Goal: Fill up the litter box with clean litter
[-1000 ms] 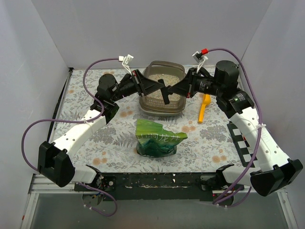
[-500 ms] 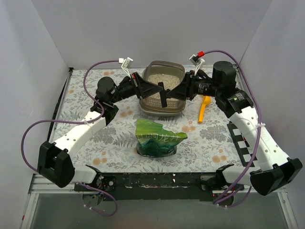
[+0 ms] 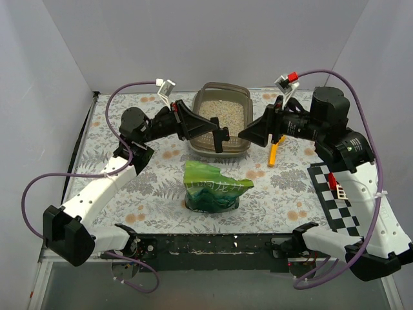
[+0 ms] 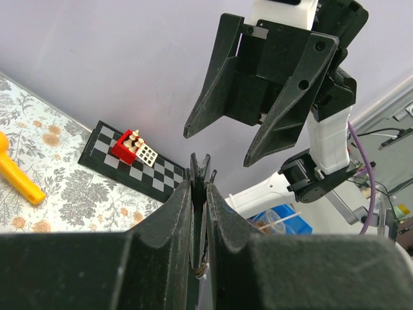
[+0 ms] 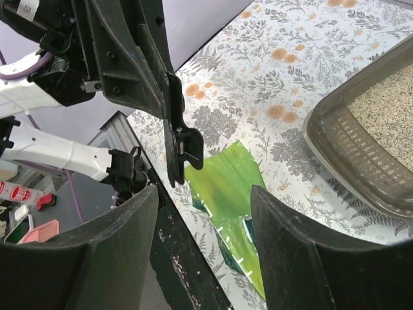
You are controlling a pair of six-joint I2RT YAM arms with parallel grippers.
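Observation:
The litter box (image 3: 219, 149) stands at the back centre of the table, its bed covered with pale clean litter (image 3: 222, 113); both also show in the right wrist view, litter box (image 5: 352, 161) and clean litter (image 5: 387, 106). My left gripper (image 3: 217, 131) hangs over the box's front edge, shut on a black clip (image 3: 220, 138). In the right wrist view the black clip (image 5: 181, 147) hangs from the left fingers. My right gripper (image 3: 249, 137) is open and empty, a short way right of the clip. The green bag (image 3: 213, 187) stands in front of the box, top open.
A yellow scoop (image 3: 274, 152) lies right of the litter box, under the right arm. A black-and-white checkered mat (image 3: 339, 203) with a small red holder (image 3: 333, 182) lies at the right edge. The table's front edge (image 5: 174, 258) runs just below the bag.
The right gripper, shut at the clip a second ago, has opened and drawn back to the right. The left gripper keeps hold of the clip and has shifted slightly left.

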